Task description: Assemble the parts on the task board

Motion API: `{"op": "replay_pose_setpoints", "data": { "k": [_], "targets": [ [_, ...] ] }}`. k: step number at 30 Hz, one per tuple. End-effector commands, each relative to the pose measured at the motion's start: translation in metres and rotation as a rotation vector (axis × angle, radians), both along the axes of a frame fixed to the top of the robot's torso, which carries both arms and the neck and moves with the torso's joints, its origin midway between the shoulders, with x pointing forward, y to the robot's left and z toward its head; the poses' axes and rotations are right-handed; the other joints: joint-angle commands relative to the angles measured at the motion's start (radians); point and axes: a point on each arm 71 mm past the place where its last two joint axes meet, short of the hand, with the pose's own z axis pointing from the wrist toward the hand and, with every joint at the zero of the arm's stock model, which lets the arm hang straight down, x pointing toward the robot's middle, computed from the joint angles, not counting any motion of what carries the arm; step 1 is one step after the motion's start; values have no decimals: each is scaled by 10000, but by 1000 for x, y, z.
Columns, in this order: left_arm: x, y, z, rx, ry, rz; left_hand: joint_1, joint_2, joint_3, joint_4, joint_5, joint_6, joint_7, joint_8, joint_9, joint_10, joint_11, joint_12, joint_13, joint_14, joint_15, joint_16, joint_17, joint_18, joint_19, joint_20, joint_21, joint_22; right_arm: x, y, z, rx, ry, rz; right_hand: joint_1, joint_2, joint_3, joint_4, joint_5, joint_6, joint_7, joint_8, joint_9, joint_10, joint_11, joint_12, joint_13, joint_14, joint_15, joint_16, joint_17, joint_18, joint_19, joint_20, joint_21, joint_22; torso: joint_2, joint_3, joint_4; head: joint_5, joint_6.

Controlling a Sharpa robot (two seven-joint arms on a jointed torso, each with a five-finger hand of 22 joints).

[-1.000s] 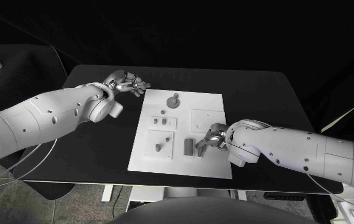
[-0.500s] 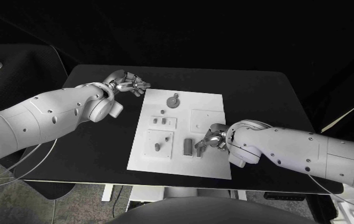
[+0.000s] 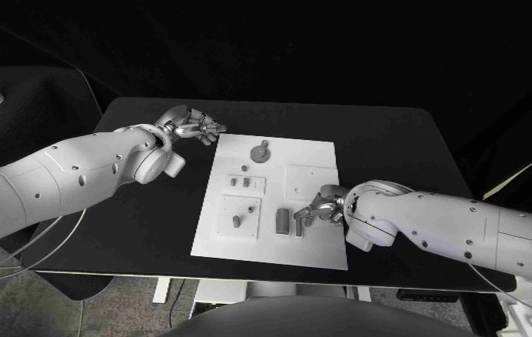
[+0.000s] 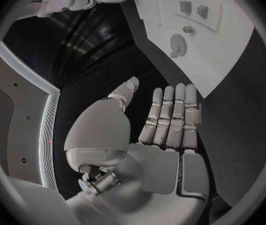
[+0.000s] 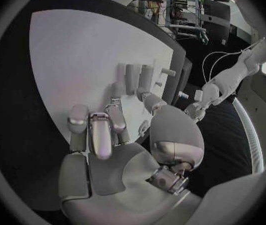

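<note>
Flanking task board (image 3: 271, 198) — both hands.

The task board (image 3: 316, 248) is lying in the middle of the table (image 3: 399, 133); a round part (image 3: 260, 152) is sitting on the board's far end; a raised panel (image 3: 310, 179) is lying on the board's right half, nearer than the round part; two small parts (image 3: 246, 184) are sitting to the left of that panel; an upright peg (image 3: 237, 221) is standing in the board's near-left area; an oblong part (image 3: 284, 221) is lying to the right of the peg; the right hand (image 3: 318, 208) is resting over the board's right side, just beside the oblong part; the left hand (image 3: 191, 127) is hovering off the board's far-left corner, apart from it.
</note>
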Motion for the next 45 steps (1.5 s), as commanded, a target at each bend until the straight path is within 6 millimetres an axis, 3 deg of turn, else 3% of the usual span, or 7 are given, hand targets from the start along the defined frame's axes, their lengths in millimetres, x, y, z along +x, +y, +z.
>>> {"op": "replay_pose_setpoints", "data": {
  "k": [1,8,17,23,34,39,45],
  "targets": [
    [0,-3,1,-45,-6,-164,-87,3,-35,52,33,-9,8,-32,-7,-41,-11,-54,14,-91,-1,-42,-15,102,-55,10,-34,4,0,-3,2,182,-285,-23,-127,-14,-12,66,-18,-349,301,-68,-12,-37,0,-38,-16,470,-87,-60,-10,172,31,16,959,-14,5,0,2,2,16],
    [0,-2,1,-36,-6,-150,-87,4,-35,52,33,-8,8,-32,-7,-40,-11,-56,15,-91,-1,-42,-16,101,-56,10,-34,5,-2,-10,5,372,-403,98,-123,22,15,38,-6,-343,295,-66,-13,-34,-6,-34,-14,475,-91,-60,-10,172,35,9,960,-16,1,0,-5,2,31],
    [0,-3,0,-36,6,-169,-86,5,-35,52,33,-6,7,-31,-7,-40,-11,-58,16,-91,-1,-42,-17,101,-57,9,-34,6,-5,-4,6,692,-201,491,806,348,607,-621,17,-140,253,36,33,58,-65,35,19,553,-107,-37,0,172,104,-90,1014,-22,5,1,-2,-4,33],
    [0,-3,0,-26,5,-166,-85,6,-35,52,33,-5,7,-31,-7,-39,-11,-59,16,-92,-1,-42,-18,101,-57,9,-34,6,-4,-3,6,548,-310,417,884,355,640,-637,16,-132,252,40,36,62,-66,38,20,557,-107,-35,1,172,107,-94,1017,-21,3,-8,5,-4,31],
    [0,-3,0,-30,10,-175,-84,7,-34,51,34,-3,7,-30,-6,-39,-11,-61,17,-92,-1,-42,-19,100,-58,8,-34,7,1,2,4,290,-499,371,1227,655,827,-627,20,34,213,135,88,150,-82,66,24,618,-108,-1,10,172,153,-108,1054,-13,3,-10,7,-6,11],
    [0,-3,0,-27,9,-170,-84,8,-34,52,34,-2,7,-30,-6,-39,-11,-62,17,-92,-1,-42,-20,100,-58,8,-34,7,4,3,2,167,-452,324,1199,541,663,-586,-306,92,205,190,142,212,-96,82,27,651,-109,29,28,172,172,-114,1097,3,2,-12,10,5,-3],
    [0,-2,0,-25,9,-165,-84,8,-35,52,34,-1,7,-30,-6,-38,-11,-63,18,-93,-1,-42,-21,100,-58,8,-34,8,6,5,-1,57,-317,403,1380,789,738,-598,-330,150,181,239,187,251,-115,83,25,673,-116,43,36,172,186,-133,1112,6,3,-8,5,21,-16]
  ]
}}
